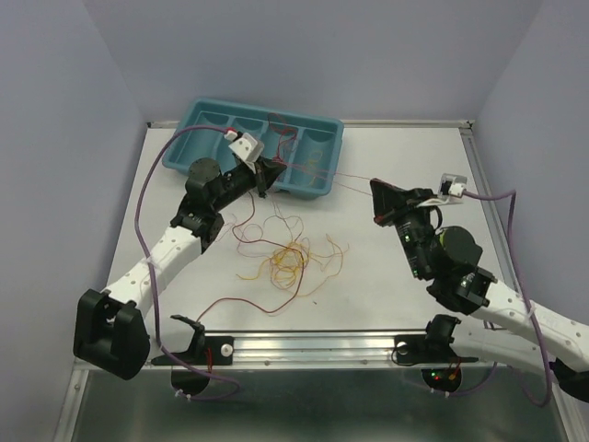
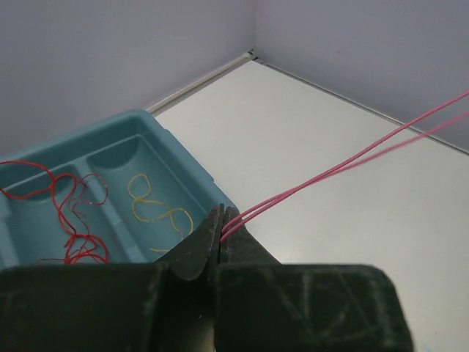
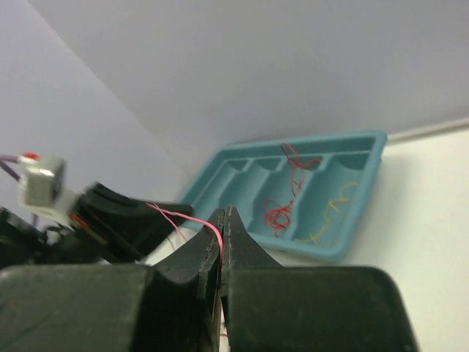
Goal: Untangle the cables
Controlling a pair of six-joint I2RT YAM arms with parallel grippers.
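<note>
Pinching one pink cable (image 1: 354, 179) with the left end effector (image 1: 267, 178), clamped tight on it by the teal tray (image 1: 184, 152), and with the right end effector (image 1: 375, 190), likewise clamped on it. Stretching it taut above the desk (image 1: 414, 152), probably isolating it from the other cables (image 1: 290, 258) lying tangled mid-desk.

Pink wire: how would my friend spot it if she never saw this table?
Find the white table with the blue tray at the back. Close to the tray, the pink wire runs from the left tool to the right tool, pinched by both. It is stretched straight, while the red, orange and yellow wires nearby lie curly.
</note>
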